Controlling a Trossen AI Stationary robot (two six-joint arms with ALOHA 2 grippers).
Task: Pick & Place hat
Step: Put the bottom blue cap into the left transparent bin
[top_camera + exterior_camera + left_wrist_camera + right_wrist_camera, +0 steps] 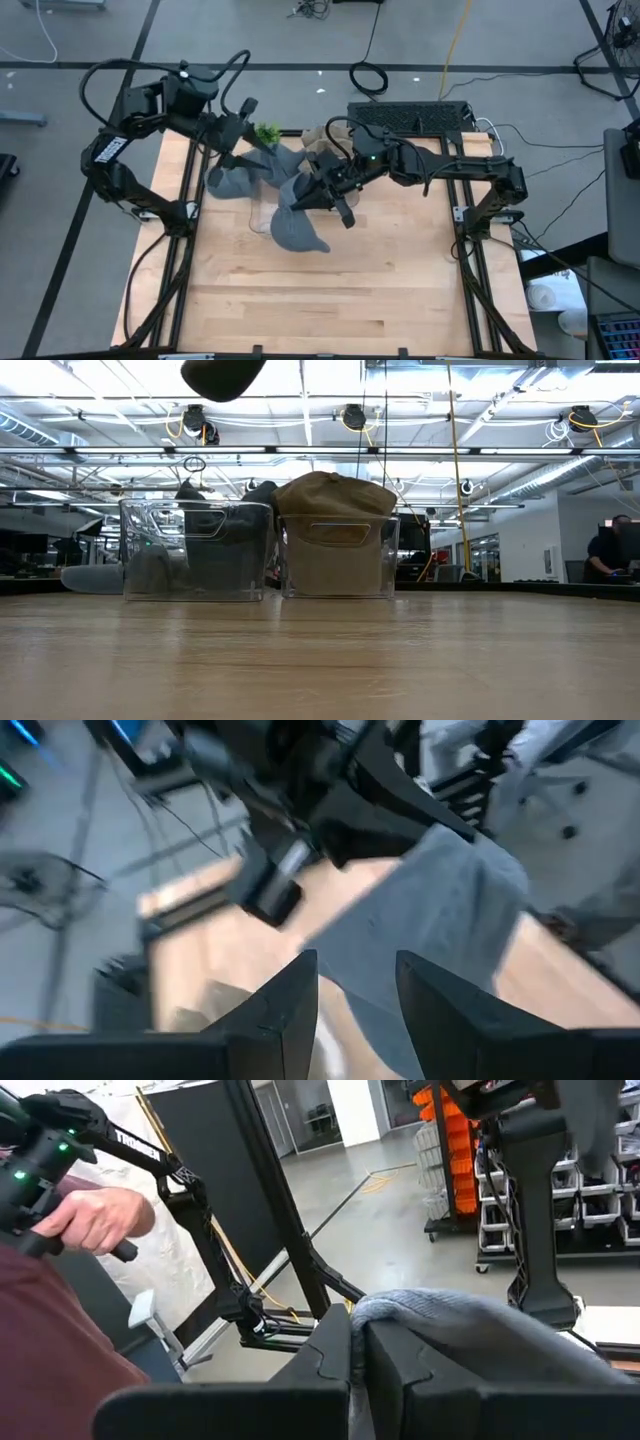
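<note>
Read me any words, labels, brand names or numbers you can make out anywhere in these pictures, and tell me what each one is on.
None can be read.
Left arm: a white label on its dark link, too small to read.
Right arm: no legible marking.
Grey hat, tan hat and clear bins: no print visible.
Orange shelving in the room behind: no readable signs.

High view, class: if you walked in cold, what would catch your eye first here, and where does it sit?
The grey hat stands out first, lifted off the wooden table near its back middle, with the right pincer shut on its fabric. Just beside it, the left pincer reaches into more grey cloth at the back left. In the low view, two clear bins stand side by side, the right one topped by a tan hat.
</note>
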